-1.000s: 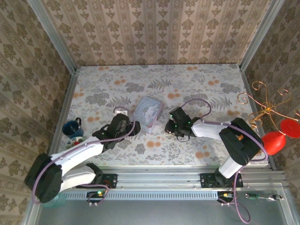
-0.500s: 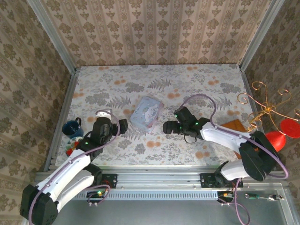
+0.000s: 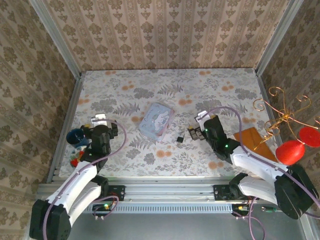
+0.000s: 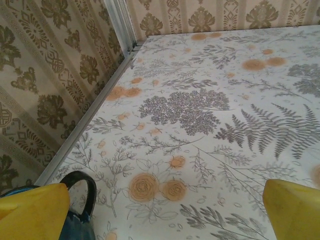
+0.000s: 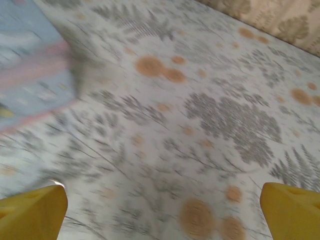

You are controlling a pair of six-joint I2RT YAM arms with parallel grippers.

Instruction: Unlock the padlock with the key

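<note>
Both spread wide and empty: my left gripper and right gripper; padlock rests on tabletop between tin and right gripper.

Padlock, look: we see a tiny blocky black padlock with a faint lighter speck on it.
Padlock, place: it lies on the flowered tabletop, near the pale blue rectangular tin but apart from it, off its right near corner.
Padlock, state: too small for us to tell whether the shackle is open or shut.
Key: we cannot make out the slender brass-brown metal key at this size.
</note>
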